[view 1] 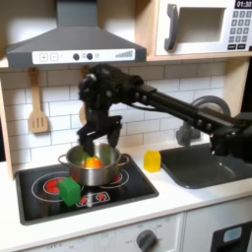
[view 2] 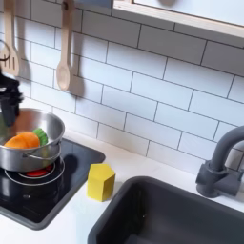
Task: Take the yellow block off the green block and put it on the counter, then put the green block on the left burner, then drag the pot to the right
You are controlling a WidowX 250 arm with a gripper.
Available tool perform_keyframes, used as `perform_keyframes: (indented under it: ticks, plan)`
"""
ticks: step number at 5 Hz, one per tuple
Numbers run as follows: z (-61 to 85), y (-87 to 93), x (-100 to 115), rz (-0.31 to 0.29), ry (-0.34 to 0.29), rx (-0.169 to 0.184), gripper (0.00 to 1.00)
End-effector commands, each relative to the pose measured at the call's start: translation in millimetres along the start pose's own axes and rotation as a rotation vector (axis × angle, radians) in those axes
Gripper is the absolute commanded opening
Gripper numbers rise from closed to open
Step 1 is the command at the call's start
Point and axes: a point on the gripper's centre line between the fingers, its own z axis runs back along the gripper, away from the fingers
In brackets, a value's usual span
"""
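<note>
The silver pot (view 1: 94,167) stands on the black stovetop (view 1: 30,202) and holds orange and green toy food. In the second exterior view the pot (view 2: 43,126) is at the left edge. My gripper (view 1: 101,136) hangs open just above the pot's rim, fingers pointing down with nothing between them; its dark body (view 2: 9,100) shows at the second exterior view's far left. The green block (view 1: 69,189) rests on the stovetop, at the pot's front left in the first exterior view. The yellow block (view 1: 153,159) stands alone on the white counter (view 1: 182,202), to the pot's right in both exterior views (view 2: 101,181).
A dark sink (view 1: 202,167) with a grey faucet (view 2: 223,167) lies to the right of the yellow block. A wooden spatula (view 1: 38,113) and a wooden spoon (view 2: 64,48) hang on the tiled wall. The range hood (view 1: 74,39) is overhead.
</note>
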Motion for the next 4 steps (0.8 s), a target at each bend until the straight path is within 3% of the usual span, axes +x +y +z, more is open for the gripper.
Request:
perform_keyframes:
  ticks: [1,3,4]
  plan:
    - [-29.7,-25.6,-6,-0.038,0.06,-0.02,1.0]
    - [-31.9,-12.2,-1,-0.009,0.066,0.028,1.0]
    - [-31.6,-5.3,13,0.0,0.059,0.039,1.0]
